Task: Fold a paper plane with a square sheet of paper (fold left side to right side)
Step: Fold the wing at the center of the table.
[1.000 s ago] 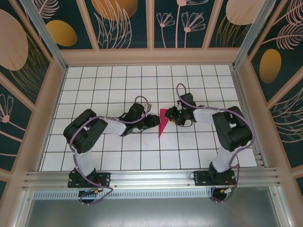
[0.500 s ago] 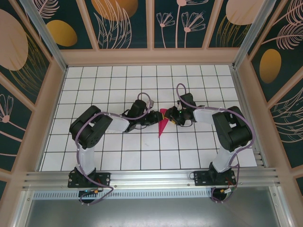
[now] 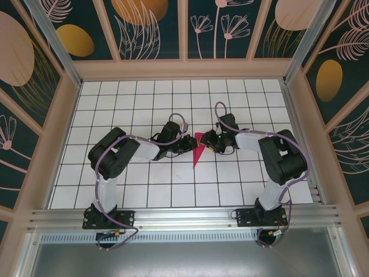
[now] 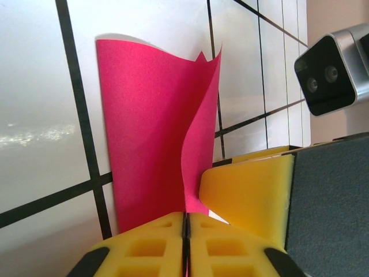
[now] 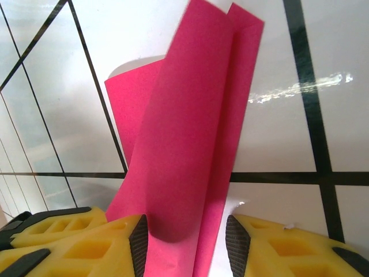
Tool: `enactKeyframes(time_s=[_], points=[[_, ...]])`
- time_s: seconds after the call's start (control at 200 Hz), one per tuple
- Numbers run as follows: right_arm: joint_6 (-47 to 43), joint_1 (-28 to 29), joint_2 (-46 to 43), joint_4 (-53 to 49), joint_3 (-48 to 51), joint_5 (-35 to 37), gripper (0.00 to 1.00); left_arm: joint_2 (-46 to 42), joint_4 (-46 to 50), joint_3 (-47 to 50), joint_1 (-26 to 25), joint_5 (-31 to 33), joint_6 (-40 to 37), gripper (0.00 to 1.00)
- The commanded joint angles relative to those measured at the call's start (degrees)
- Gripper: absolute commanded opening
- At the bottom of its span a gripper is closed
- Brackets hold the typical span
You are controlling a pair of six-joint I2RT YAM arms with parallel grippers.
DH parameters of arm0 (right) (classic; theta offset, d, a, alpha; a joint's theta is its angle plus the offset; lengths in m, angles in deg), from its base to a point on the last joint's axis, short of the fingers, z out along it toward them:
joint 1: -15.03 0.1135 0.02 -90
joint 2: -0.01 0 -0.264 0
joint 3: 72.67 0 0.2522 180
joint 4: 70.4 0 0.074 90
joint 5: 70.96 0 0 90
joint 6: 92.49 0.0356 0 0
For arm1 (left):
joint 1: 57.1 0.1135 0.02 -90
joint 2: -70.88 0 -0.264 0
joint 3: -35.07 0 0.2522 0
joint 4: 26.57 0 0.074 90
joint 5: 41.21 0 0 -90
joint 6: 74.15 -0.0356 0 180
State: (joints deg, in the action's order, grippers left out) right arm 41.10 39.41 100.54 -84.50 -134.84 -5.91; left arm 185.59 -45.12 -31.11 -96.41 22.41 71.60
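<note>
paper plane (image 3: 198,151) mid-desk (image 3: 144,190), half-folded, point toward near side | left claw (image 4: 185,222) clenched on its raised flap, probably to swing left side over right | right claw (image 5: 185,231) released, straddling wide far end, probably steadying it

No writing, label, brand, number or sign can be read anywhere, neither on the magenta-pink folded paper plane (image 3: 198,151), the white tiled bench (image 3: 144,190) nor the leaf-patterned walls (image 3: 150,29).
</note>
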Motion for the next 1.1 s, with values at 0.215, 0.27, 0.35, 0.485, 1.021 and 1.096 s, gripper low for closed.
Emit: enactKeyframes(time_s=[0.215, 0.27, 0.35, 0.485, 1.021, 1.096], points=[[-1.8, 2.4, 2.6, 1.0, 1.1, 1.8, 0.47, 1.3, 0.9, 0.0, 0.4, 1.6, -0.6, 0.02], [-1.8, 2.4, 2.5, 0.9, 1.0, 1.8, 0.47, 1.4, 0.9, 0.2, 0.4, 1.7, -0.7, 0.02], [-1.9, 2.4, 2.6, 1.0, 1.1, 1.7, 0.48, 1.6, 0.9, 0.3, 0.4, 1.9, -0.7, 0.01], [-2.1, 2.4, 2.2, 1.3, 1.0, 1.5, 0.48, 2.3, 0.8, 0.3, 0.4, 1.9, -0.7, 0.01], [-3.8, 0.0, -8.2, 4.1, 2.1, 0.6, 0.39, 2.8, -0.4, 1.7, 0.4, 1.7, -0.1, 0.00], [-3.5, 0.0, -7.7, 5.4, 1.8, -0.4, 0.35, 2.3, -0.4, 2.0, 0.4, 2.0, 0.0, 0.00]])
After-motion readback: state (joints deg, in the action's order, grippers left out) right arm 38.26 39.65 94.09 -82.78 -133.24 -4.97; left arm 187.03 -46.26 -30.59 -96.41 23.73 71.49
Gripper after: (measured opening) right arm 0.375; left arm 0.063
